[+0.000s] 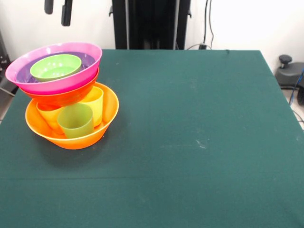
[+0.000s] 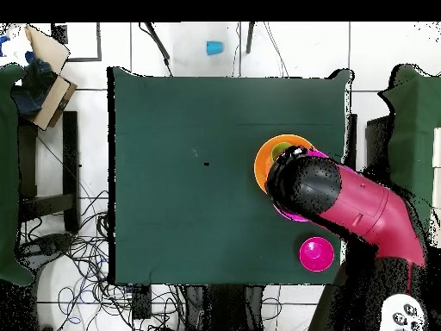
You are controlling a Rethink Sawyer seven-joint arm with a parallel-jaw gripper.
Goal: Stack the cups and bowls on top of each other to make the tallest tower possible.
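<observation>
Several glossy bowls and cups form a leaning tower; gripper released.

Tower at desk's left edge: large orange bowl holding yellow, orange, green cups; tilted red-orange, pink, purple bowls above, light green bowl on top.

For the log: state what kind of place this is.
Probably a robot lab or test room: a green-covered table on a tiled floor, loose cables beside it, and a red robot arm over a pile of plastic bowls.
</observation>
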